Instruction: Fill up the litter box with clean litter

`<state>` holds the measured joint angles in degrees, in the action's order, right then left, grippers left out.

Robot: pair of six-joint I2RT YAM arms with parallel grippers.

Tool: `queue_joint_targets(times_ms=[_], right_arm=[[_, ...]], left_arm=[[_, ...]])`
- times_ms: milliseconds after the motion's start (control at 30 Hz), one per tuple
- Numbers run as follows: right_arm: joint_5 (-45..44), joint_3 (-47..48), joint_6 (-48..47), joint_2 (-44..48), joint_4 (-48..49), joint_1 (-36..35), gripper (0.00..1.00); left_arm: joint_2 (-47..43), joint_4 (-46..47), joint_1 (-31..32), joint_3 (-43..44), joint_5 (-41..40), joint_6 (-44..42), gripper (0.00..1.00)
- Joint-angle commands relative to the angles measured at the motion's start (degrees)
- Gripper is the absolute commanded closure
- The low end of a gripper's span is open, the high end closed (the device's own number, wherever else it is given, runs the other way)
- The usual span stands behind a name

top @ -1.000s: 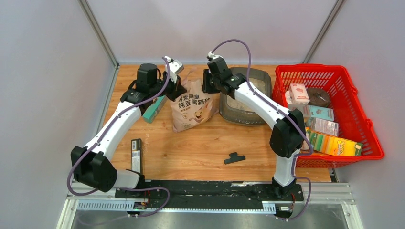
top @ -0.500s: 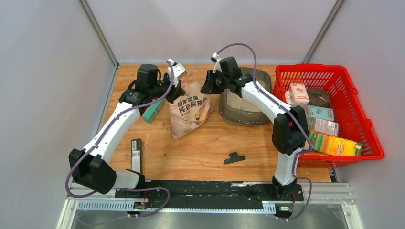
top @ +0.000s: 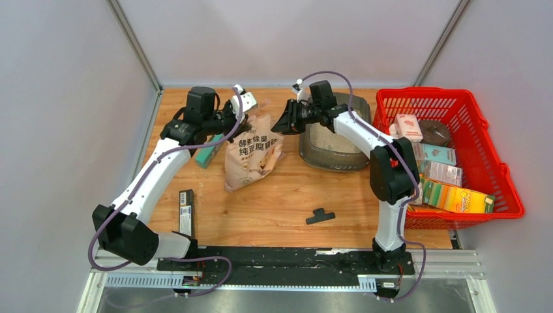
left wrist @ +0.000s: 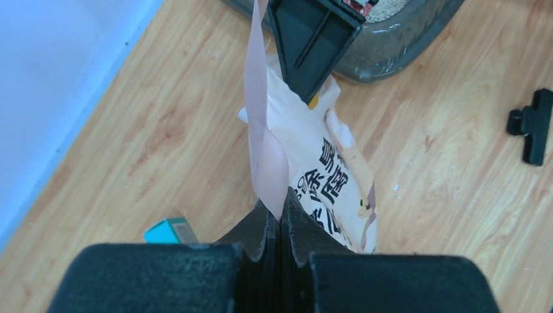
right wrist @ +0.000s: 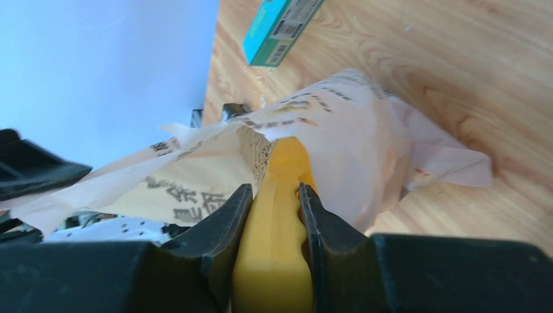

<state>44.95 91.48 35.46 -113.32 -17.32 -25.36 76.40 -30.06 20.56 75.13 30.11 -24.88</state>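
A light-brown, wood-grain rectangular table top (top: 274, 195) is lying flat in the middle of the enclosure. Pale grey, smooth wall panels (top: 65, 98) are rising behind it and along both its sides. Slim silver metal posts (top: 134, 42) are running up from its two far corners. A flat black mounting rail (top: 293, 257) is sitting along its near edge. Soft, even light is falling across the wood.

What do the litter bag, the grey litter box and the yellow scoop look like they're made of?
The litter bag: thin printed plastic film, probably; it creases and folds limply. The litter box: dark grey moulded plastic, smooth, its wall a little see-through. The yellow scoop: smooth, hard-looking plastic with rounded edges, though only a little shows.
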Motion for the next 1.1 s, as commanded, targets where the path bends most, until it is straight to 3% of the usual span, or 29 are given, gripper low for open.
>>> queue_joint_targets(times_ms=[0, 67, 133, 200, 467, 833, 1067], right_arm=[[10.69, 3.44, 5.50, 1.43, -1.75, 0.58, 1.00], [9.81, 4.49, 4.53, 1.96, -3.41, 1.89, 1.00], [8.76, 5.46, 4.00, 3.10, -4.65, 3.56, 1.00], [8.40, 6.51, 2.86, 4.06, -6.32, 4.53, 1.00], [10.86, 2.04, 4.70, 5.39, -2.99, 9.45, 1.00], [20.00, 2.39, 3.39, 4.16, -1.13, 14.73, 1.00], [18.86, 0.63, 7.59, 5.21, -1.31, 17.72, 1.00]], left_arm=[[-3.45, 15.39, 0.19, 7.48, 6.45, -10.44, 1.00], [-3.54, 13.82, 0.53, 8.18, 9.25, -17.18, 1.00], [-4.24, 9.26, 2.63, 7.93, 7.61, -30.32, 1.00], [-5.12, 9.93, 4.40, 6.61, 6.01, -33.11, 1.00], [-5.47, 12.92, 5.19, 6.52, 2.95, -25.13, 1.00], [-6.53, 18.99, 5.28, 0.90, -1.02, -24.51, 1.00], [-9.34, 19.87, 5.55, -2.53, -0.66, -25.12, 1.00]])
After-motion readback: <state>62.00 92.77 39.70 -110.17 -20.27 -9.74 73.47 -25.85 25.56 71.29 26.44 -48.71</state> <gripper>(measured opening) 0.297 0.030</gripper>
